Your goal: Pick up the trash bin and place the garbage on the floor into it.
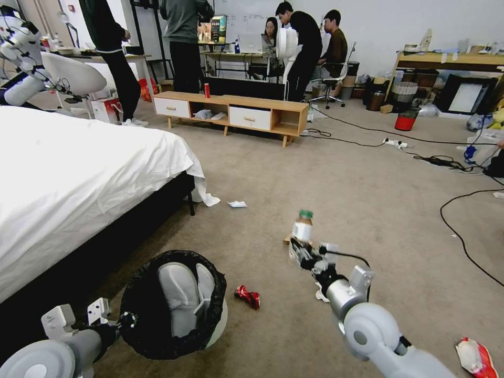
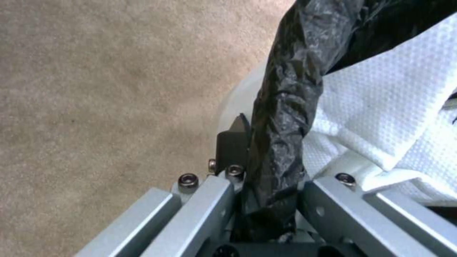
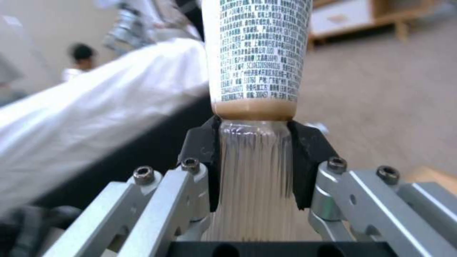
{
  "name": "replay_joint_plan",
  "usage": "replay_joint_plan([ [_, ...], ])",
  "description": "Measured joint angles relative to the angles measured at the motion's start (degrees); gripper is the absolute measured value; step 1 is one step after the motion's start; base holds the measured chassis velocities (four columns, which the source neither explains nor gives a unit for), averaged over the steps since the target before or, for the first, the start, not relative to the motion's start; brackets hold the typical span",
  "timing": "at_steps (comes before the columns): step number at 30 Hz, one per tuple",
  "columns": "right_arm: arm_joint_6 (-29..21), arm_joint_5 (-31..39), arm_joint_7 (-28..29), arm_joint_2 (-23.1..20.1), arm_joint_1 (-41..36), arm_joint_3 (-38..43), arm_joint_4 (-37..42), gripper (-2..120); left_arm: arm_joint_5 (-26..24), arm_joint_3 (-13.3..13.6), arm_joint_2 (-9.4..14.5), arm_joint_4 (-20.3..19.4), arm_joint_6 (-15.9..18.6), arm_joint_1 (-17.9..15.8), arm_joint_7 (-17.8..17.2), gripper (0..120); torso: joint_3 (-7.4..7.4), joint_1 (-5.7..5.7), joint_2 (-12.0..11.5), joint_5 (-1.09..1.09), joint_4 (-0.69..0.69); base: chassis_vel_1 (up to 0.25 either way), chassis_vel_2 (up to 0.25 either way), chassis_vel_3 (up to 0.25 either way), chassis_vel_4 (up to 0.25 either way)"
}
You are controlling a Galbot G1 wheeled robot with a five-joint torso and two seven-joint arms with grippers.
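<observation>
Right claw [image 3: 255,160] clamped on ribbed lower body of clear bottle [image 1: 302,226], green cap up, held above the floor [image 1: 336,178] approx. mid-room. Left claw [image 2: 257,167] pinched shut on rim of trash bin [image 1: 173,304] w/ black bag liner, bin tilted beside the bed [image 1: 79,173]; white tissues [image 2: 381,107] already inside.

Progress, by the look of it: bin in hand, some litter in, bottle lifted but not yet dropped. Left on carpet: red wrapper [image 1: 248,296] just beside bin, paper scrap [image 1: 237,203] near bed corner, snack bag [image 1: 476,358] far right (partly cut off at frame edge), white bit under right arm.

Open carpet btwn claws; bed edge close on left, black cables [image 1: 462,231] off right.
</observation>
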Motion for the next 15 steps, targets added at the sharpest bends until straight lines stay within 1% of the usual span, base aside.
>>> replay_joint_plan([
  [1, 0.0, 0.0, 0.0, 0.0, 0.0, 0.0, 0.0, 26, 0.0, 0.0, 0.0, 0.0, 0.0, 0.0, 0.0, 0, 0.0, 0.0, 0.0, 0.0, 0.0, 0.0, 0.0, 0.0, 0.0],
  [3, 3.45, 0.0, -2.76, -0.38, 4.89, -4.39, -0.44, 26, -0.04, 0.47, 0.32, -0.05, 0.0, -0.01, -0.06, 0, 0.0, 0.0, 0.0, 0.0, 0.0, 0.0, 0.0, 0.0, 0.0],
  [5, 3.91, 0.0, -3.13, -0.36, 5.98, -5.2, -0.62, 26, -0.05, 0.54, 0.38, -0.06, 0.0, 0.0, -0.06, 0, 0.0, 0.0, 0.0, 0.0, 0.01, 0.0, 0.0, 0.0, 0.0],
  [6, 5.81, -0.06, -4.59, -0.02, 11.03, -8.94, -1.63, 26, -0.18, 0.73, 0.55, -0.16, 0.0, -0.01, -0.08, 0, 0.0, 0.0, 0.0, -0.02, 0.01, 0.0, 0.0, 0.0, 0.0],
  [9, 6.54, -0.1, -5.17, 0.26, 13.22, -10.84, -2.11, 26, -0.21, 0.81, 0.61, -0.24, 0.0, -0.01, -0.08, 0, 0.0, 0.0, 0.0, -0.02, 0.02, 0.0, 0.0, 0.0, 0.0],
  [10, 7.37, -0.18, -5.85, 0.85, 16.27, -13.83, -3.03, 26, -0.24, 0.89, 0.66, -0.3, 0.0, -0.02, -0.1, 0, 0.0, 0.0, 0.0, -0.02, 0.02, 0.0, 0.0, 0.0, 0.0],
  [12, 8.54, -0.41, -6.17, 2.16, 19.86, -18.44, -4.23, 26, -0.28, 0.97, 0.76, -0.43, 0.0, -0.02, -0.11, 0, 0.0, 0.0, 0.0, -0.02, 0.01, 0.0, 0.0, 0.0, 0.0],
  [13, 8.54, -0.41, -6.17, 2.16, 19.86, -18.44, -4.23, 26, -0.28, 0.97, 0.76, -0.43, 0.0, -0.02, -0.11, 0, 0.0, 0.0, 0.0, -0.02, 0.01, 0.0, 0.0, 0.0, 0.0],
  [14, 9.1, -0.89, -6.44, 3.04, 21.63, -21.11, -5.16, 26, -0.33, 0.97, 0.87, -0.54, 0.0, -0.01, -0.11, 0, 0.0, 0.0, 0.0, -0.02, 0.01, 0.0, 0.0, 0.0, 0.0],
  [15, 9.1, -0.89, -6.44, 3.04, 21.63, -21.11, -5.16, 26, -0.33, 0.97, 0.87, -0.54, 0.0, -0.01, -0.11, 0, 0.0, 0.0, 0.0, -0.02, 0.01, 0.0, 0.0, 0.0, 0.0],
])
